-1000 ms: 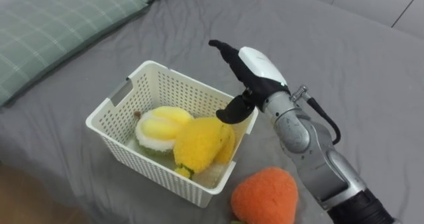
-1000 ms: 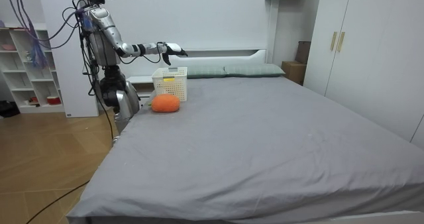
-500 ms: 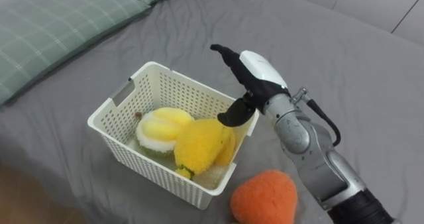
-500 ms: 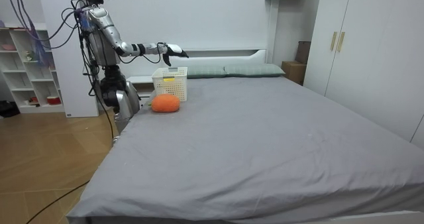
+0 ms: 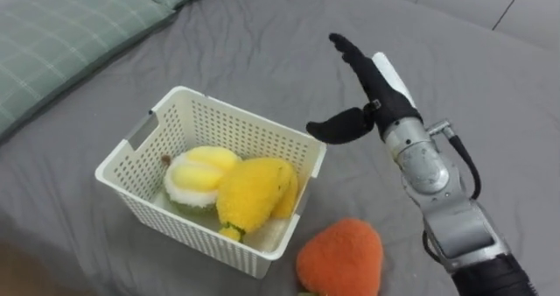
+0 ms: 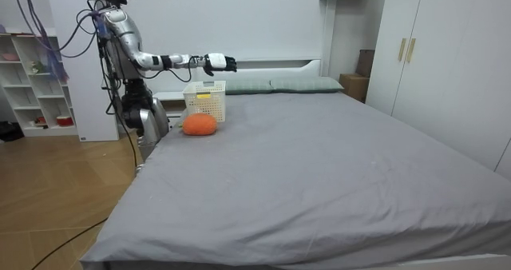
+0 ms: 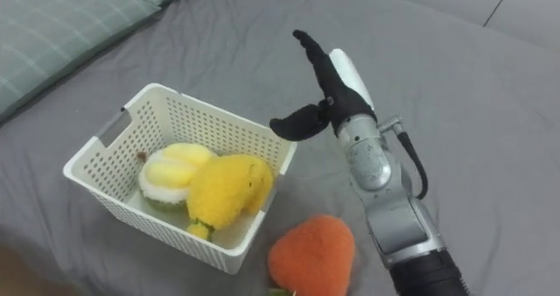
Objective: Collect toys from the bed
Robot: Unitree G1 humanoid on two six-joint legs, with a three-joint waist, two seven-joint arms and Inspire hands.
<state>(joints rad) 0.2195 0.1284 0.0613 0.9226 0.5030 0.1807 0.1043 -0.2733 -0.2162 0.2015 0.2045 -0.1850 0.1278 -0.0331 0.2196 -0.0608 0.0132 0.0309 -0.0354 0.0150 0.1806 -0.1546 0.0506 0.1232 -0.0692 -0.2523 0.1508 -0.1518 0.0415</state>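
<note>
Nearest, on the grey bed (image 5: 262,59): an orange toy (image 5: 339,259), not yet collected, just right of the near corner of the white basket (image 5: 184,230); too close to tell whether touching. Inside the basket, two toys already gathered: a yellow toy (image 5: 249,191) leaning on the right wall and a pale toy (image 5: 197,172) to its left. Beyond and to the right, raised over the sheet clear of the basket's right rim: the right hand (image 5: 374,95), empty, fingers straight and held together pointing far, thumb spread out to the left. Judged the step in hand: fetching the orange toy. Best done by drawing the hand back near and down, opening wide over the rounded top, closing round the middle rather than pinching the soft pile, then lifting high enough to clear the rim before carrying left. Worth aiming the drop at the free space on the near right, since little room is left beside the yellow toy. Worth watching too for a nudge to the light basket, likely to slide on smooth cloth. Surface: flat grey sheet, lightly creased, with a green checked pillow (image 5: 61,33) far left. Farther off, in the room view: robot standing at the bed's corner by the head, a white shelf (image 6: 32,86) behind, wood floor (image 6: 56,198), white wardrobe (image 6: 431,62) on the room view's right.
</note>
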